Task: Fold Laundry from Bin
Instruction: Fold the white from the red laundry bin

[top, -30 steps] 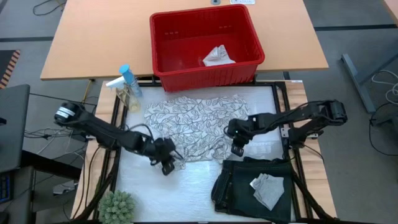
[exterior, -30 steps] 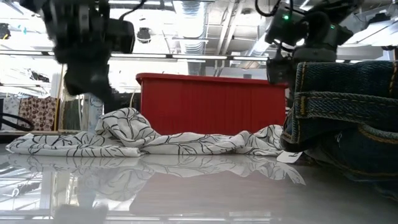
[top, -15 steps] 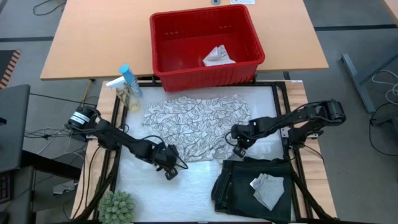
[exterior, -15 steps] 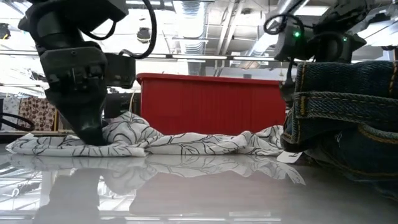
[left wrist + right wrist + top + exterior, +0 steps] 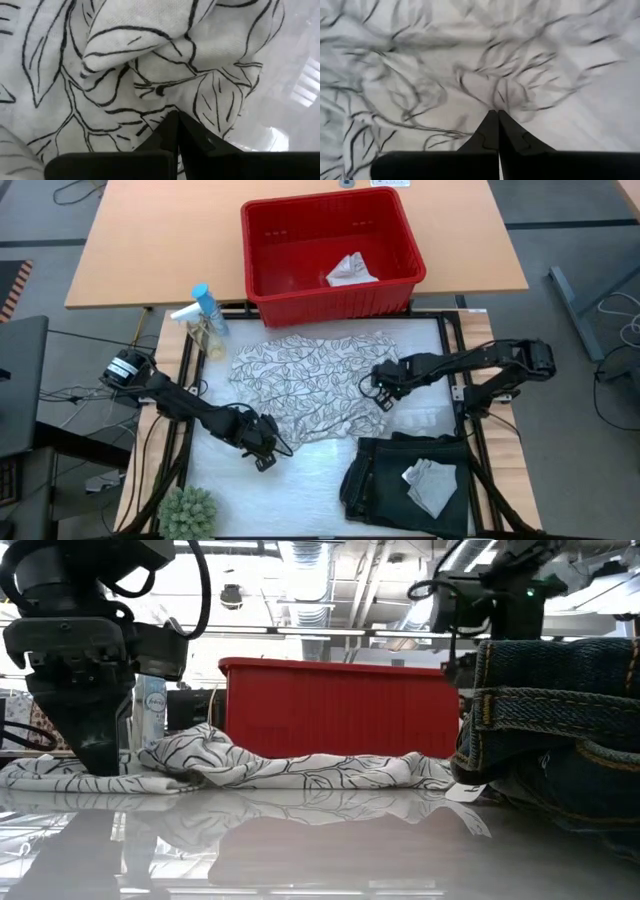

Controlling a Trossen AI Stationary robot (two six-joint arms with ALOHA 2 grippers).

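Note:
The white-grey leaf-patterned cloth point(image 5: 315, 385) lies spread on the table's middle. My left gripper point(image 5: 262, 455) is down at its near-left corner, shut on the cloth point(image 5: 150, 75). My right gripper point(image 5: 383, 395) is at its right edge, shut on the cloth point(image 5: 485, 85). The dark garment point(image 5: 400, 475) lies folded at the near right, with a small whitish cloth point(image 5: 430, 485) on top. The red bin point(image 5: 400, 275) stands on the wooden table behind, and another whitish cloth point(image 5: 350, 270) lies in it. My left gripper pinches the cloth's near-left corner point(image 5: 165, 107) between its two shut fingers, which slant down from the table's left. The corner is bunched into folds just ahead of the fingertips. In the low view the fingers point(image 5: 95, 755) reach the table there, and the cloth rests on it. My right gripper pinches the cloth near its right edge point(image 5: 495, 102) between its shut fingers, coming from the table's right. Wrinkles run together toward the fingertips. One layer or several, I cannot tell. The rest of the cloth lies on the table.
A spray bottle point(image 5: 205, 315) stands at the table's far left. A green plant point(image 5: 188, 512) stands at the near left corner. The bin sits just beyond the cloth's far edge. The table's near middle point(image 5: 310, 480) is bare.
My left gripper has come down onto the cloth's near-left corner and drawn a little toward the table's left, and the cloth's raised fold has shifted left with it. My right gripper has gone toward the far edge, from beside the dark garment onto the cloth's right edge.

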